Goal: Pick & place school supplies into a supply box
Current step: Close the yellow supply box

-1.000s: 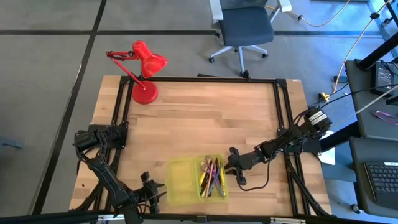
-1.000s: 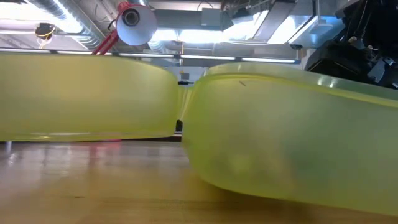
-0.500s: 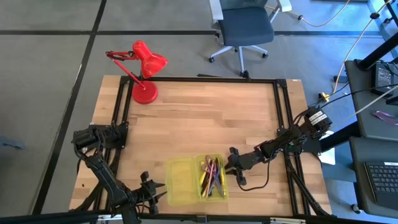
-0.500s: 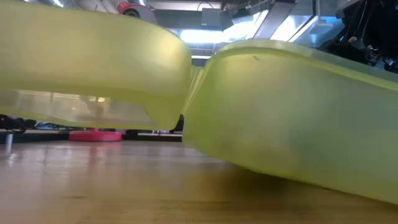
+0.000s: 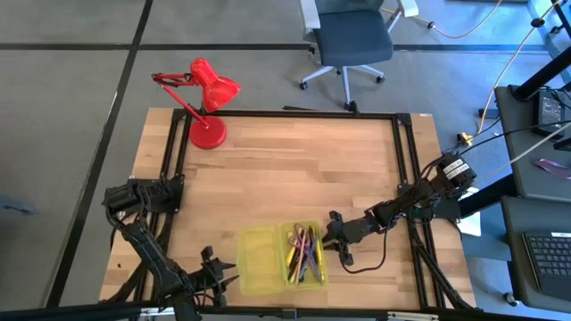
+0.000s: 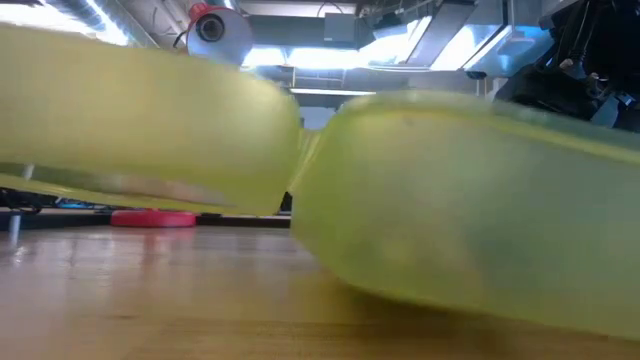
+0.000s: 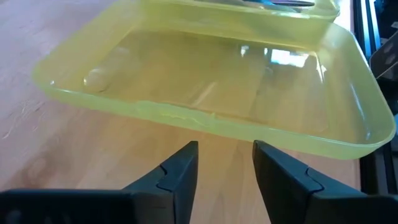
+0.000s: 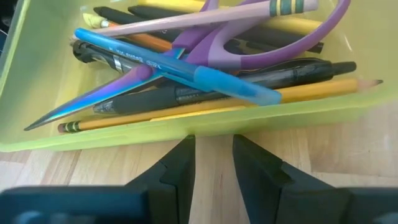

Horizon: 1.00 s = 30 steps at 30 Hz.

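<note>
While left hand [image 7: 224,177] faces empty half of supply box [image 5: 252,260], fingers spread, right hand [image 8: 213,165] likewise spread.

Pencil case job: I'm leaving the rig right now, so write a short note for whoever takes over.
Left gripper: open, empty, at the near rim of the case's empty half, which is tilted up off the table.
Right gripper: open, empty, just outside the full half.
Supplies: pens, pencils and purple scissors all lie in the full half; none show loose on the table.
Done: packing.
Left: probably only folding the empty half over to close the case.
Red lamp stands at the far left corner, out of the way.
</note>
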Tool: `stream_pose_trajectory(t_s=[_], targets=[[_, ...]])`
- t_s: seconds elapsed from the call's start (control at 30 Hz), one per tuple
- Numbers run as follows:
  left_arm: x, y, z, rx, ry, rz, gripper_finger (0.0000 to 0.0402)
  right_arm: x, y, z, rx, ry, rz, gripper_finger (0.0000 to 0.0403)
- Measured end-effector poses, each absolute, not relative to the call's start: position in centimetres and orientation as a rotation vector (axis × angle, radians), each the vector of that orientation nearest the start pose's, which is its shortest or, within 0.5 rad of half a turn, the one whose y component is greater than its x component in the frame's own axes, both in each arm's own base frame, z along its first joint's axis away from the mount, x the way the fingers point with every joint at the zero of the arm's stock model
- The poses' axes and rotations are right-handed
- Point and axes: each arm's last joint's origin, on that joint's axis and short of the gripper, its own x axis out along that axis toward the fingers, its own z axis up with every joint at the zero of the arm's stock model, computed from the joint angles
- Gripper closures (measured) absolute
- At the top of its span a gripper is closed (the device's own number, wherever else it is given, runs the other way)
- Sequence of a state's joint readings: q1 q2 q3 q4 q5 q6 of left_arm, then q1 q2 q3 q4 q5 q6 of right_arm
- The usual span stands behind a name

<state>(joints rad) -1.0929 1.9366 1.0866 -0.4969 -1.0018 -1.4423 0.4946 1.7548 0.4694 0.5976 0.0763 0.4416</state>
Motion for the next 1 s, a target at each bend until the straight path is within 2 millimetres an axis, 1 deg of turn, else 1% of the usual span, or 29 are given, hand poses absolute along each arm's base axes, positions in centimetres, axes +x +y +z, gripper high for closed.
stream_pose_trajectory(t_s=[0.2,0.4,0.73,1.0], targets=[[17.7,-29.1,12.5,-0.227,0.525,0.362,0.0252,23.8,12.6,8.3,0.227,0.738,0.246,0.0289],[17.4,-29.2,13.0,-0.231,0.520,0.347,0.0256,23.8,12.6,8.3,0.227,0.739,0.247,0.0289],[17.6,-29.1,13.4,-0.196,0.461,0.357,0.0253,23.8,12.6,8.3,0.227,0.740,0.247,0.0289],[17.7,-28.9,13.7,-0.146,0.360,0.377,0.0253,23.8,12.6,8.3,0.226,0.742,0.246,0.0289]])
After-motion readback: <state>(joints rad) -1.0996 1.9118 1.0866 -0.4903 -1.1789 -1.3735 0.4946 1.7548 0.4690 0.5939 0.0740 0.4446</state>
